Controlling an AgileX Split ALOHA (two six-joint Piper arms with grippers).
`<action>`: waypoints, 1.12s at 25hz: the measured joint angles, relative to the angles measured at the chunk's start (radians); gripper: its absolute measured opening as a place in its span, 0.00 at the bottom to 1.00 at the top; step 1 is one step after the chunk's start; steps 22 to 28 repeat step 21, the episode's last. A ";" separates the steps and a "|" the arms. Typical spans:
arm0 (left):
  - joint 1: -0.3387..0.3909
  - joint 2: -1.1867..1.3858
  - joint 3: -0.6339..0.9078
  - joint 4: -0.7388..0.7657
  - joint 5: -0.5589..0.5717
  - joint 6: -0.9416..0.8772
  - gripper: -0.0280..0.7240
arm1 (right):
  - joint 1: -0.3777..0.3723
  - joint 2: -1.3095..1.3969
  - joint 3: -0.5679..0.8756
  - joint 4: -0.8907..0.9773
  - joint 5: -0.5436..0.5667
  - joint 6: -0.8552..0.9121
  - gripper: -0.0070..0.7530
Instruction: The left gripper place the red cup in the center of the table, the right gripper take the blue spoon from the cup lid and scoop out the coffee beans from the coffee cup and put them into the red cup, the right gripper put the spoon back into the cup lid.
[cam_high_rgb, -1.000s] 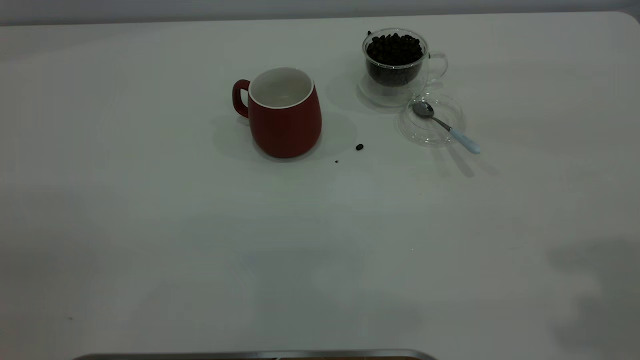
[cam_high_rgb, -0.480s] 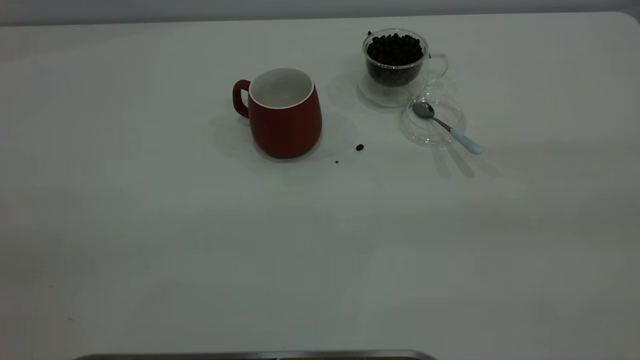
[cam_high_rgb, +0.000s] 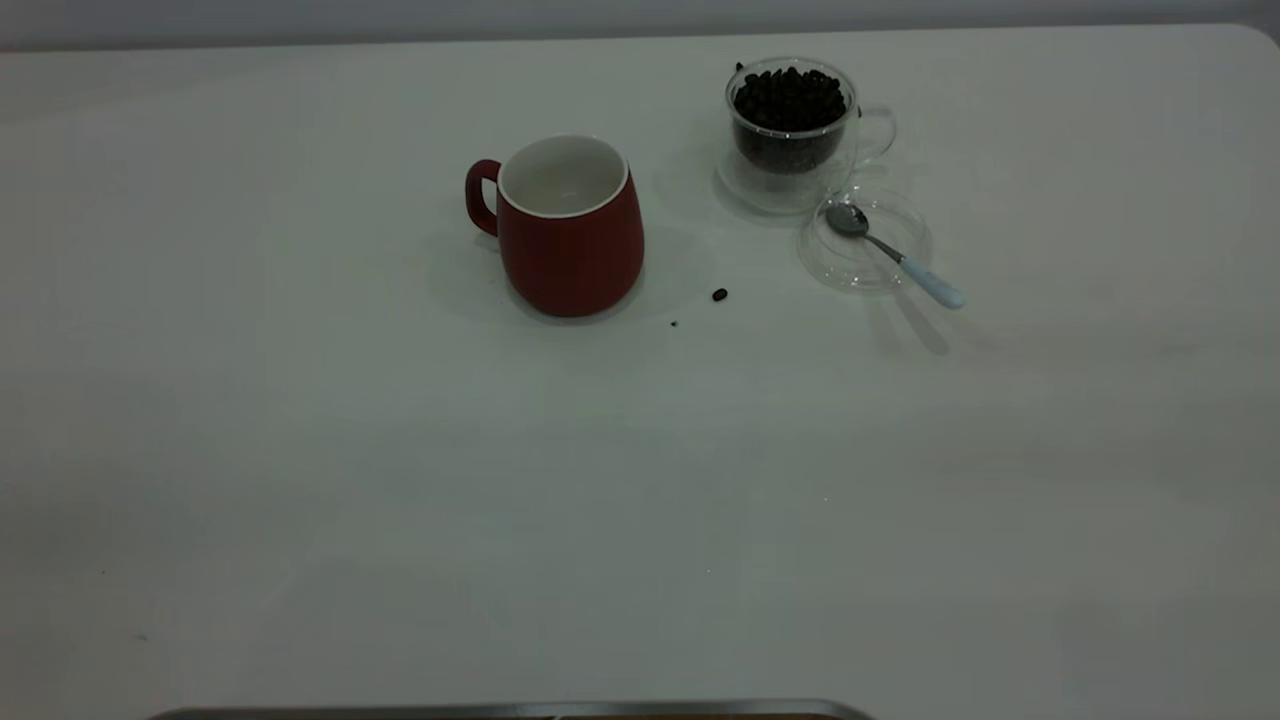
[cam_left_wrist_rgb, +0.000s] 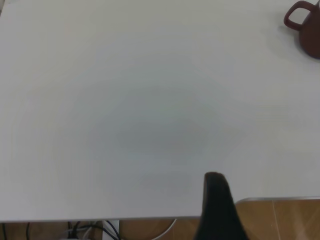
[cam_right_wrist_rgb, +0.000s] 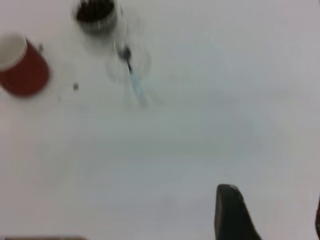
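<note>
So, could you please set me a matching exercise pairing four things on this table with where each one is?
Things:
1. blue spoon
2. coffee beans
3. red cup
4. loose bean

Places:
A. heaped in the coffee cup
B. bare on the table, between the red cup and the cup lid
C. bowl lying in the cup lid
D. upright, farthest left

Pairs: 1-C, 2-A, 3-D, 4-B

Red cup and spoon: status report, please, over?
Neither hand on anything. Red cup upright mid-table; blue spoon resting in cup lid. Stray bean beside red cup.
</note>
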 joint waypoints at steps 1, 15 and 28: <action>0.000 0.000 0.000 0.000 0.000 0.000 0.79 | 0.000 -0.028 0.000 0.000 0.004 0.000 0.58; 0.000 0.000 0.000 0.000 0.000 -0.002 0.79 | 0.006 -0.041 0.000 -0.001 0.012 0.000 0.58; 0.000 0.000 0.000 0.000 0.000 -0.002 0.79 | 0.006 -0.041 0.000 -0.001 0.012 0.000 0.58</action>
